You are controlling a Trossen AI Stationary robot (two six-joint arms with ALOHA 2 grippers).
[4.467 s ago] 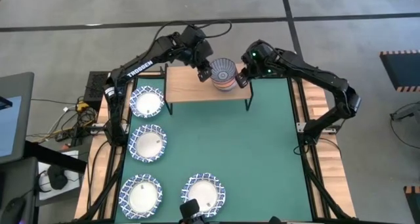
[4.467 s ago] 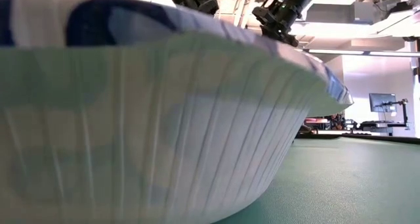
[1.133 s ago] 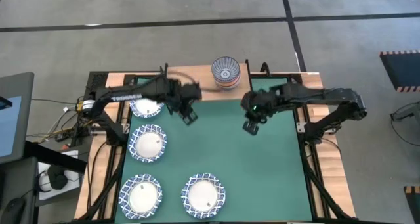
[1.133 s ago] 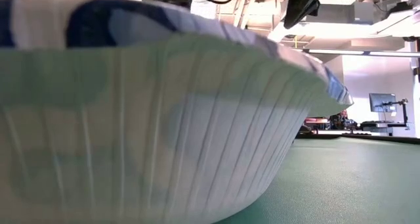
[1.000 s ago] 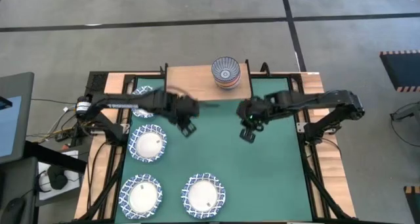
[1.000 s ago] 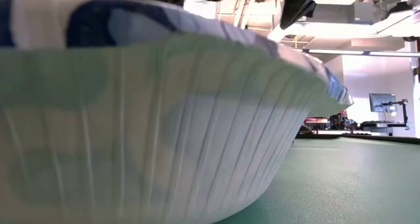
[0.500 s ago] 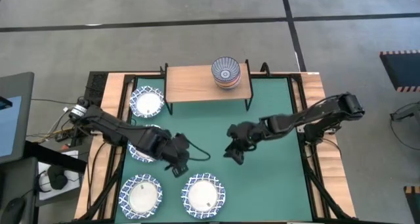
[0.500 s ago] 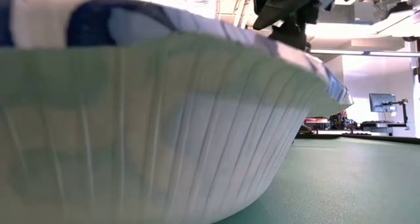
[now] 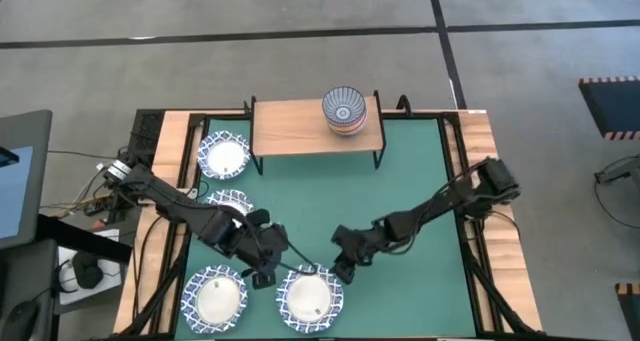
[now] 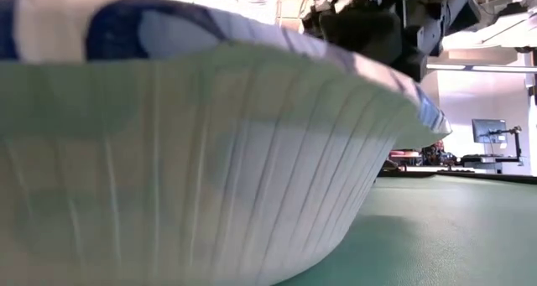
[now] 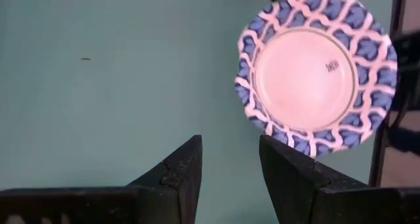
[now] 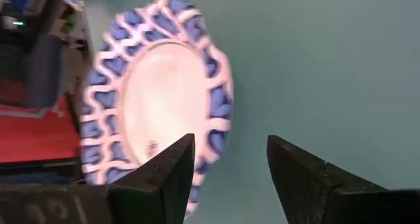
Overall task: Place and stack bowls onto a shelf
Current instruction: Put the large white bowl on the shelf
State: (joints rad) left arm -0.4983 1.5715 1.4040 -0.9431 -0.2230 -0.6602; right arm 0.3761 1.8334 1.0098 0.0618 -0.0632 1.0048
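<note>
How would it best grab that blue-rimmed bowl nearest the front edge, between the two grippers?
Probably by the rim. The bowl lies flat and wide, so only its raised lattice edge fits between fingers. The open right gripper could descend on the near side and pinch across the rim.

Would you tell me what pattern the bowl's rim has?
A blue lattice on white around a plain white centre, clearest in the left wrist view: bowl.

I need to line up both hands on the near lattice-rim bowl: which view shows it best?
The left wrist view: the near lattice-rim bowl shows whole, beyond the open left hand. The high view shows it small, between the two hands. The right wrist view shows it slanted, past the open right hand. The low view shows only its side wall.
</note>
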